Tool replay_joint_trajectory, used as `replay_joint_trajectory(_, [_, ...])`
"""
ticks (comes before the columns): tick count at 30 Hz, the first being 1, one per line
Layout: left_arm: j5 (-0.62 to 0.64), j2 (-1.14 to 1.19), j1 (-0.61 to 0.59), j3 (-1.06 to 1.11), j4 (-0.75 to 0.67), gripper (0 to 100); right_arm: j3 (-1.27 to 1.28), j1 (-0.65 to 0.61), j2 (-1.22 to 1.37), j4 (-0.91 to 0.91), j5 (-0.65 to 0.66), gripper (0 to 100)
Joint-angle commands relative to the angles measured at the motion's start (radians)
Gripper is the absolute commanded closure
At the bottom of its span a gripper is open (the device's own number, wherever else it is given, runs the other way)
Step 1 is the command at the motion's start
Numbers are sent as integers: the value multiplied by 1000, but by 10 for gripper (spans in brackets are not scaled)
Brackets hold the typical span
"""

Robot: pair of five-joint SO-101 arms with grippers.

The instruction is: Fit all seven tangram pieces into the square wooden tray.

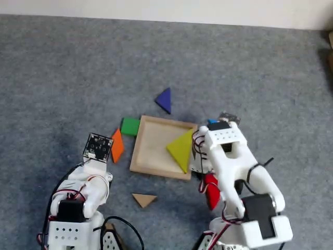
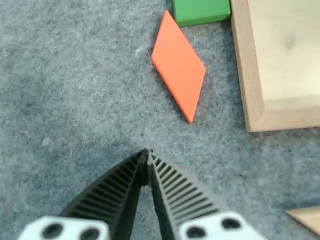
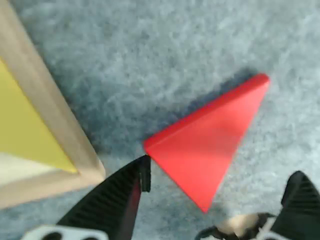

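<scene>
Right hand [image 3: 220,185] was open, straddling the red triangle [image 3: 210,145] flat on the bench [image 1: 62,78] by the tray's [image 1: 136,151] lower-right corner in the high view; looked staged for pickup. Left hand [image 2: 146,162] was closed, empty, near the orange parallelogram [image 2: 179,70]. Yellow triangle [image 1: 182,148] sat in the tray.
</scene>
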Motion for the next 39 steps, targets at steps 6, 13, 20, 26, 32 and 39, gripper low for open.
replay_joint_trajectory(6, [-8,-53,-13,21,6,994,-45,-4,44,-91,-12,605])
replay_joint_trajectory(13, [-8,-53,-13,21,6,994,-30,-4,42,-91,-12,606])
replay_joint_trajectory(20, [-8,-53,-13,21,6,994,19,2,41,-93,-12,606])
replay_joint_trajectory(26, [-8,-53,-13,21,6,994,22,42,39,-93,-5,700])
replay_joint_trajectory(32, [-8,-53,-13,21,6,994,21,50,38,-91,32,773])
replay_joint_trajectory(39, [-8,-53,-13,21,6,994,27,50,-70,-85,40,774])
